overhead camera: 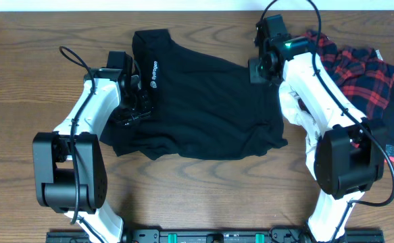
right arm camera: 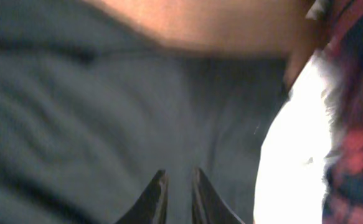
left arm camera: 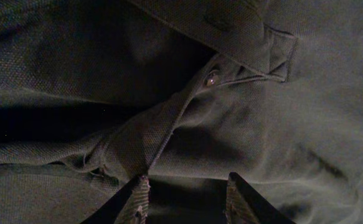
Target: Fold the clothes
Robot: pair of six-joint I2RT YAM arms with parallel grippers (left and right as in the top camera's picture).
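Note:
The black collared shirt (overhead camera: 203,108) lies spread in the middle of the table, its white chest logo (overhead camera: 155,71) at the upper left. My left gripper (overhead camera: 134,101) is low over the shirt's left edge. In the left wrist view the left gripper (left arm camera: 187,180) is open, its fingers apart over dark shirt (left arm camera: 281,124) fabric below the collar (left arm camera: 231,37) and a button (left arm camera: 211,79). My right gripper (overhead camera: 259,69) is at the shirt's upper right edge. In the right wrist view the right gripper (right arm camera: 180,174) shows a narrow gap over blurred shirt (right arm camera: 75,112) cloth.
A red-and-navy plaid garment (overhead camera: 359,71) lies crumpled at the right, close behind the right arm; the plaid (right arm camera: 355,93) also shows beside a white shape (right arm camera: 293,155). Bare wooden table (overhead camera: 34,67) surrounds the shirt.

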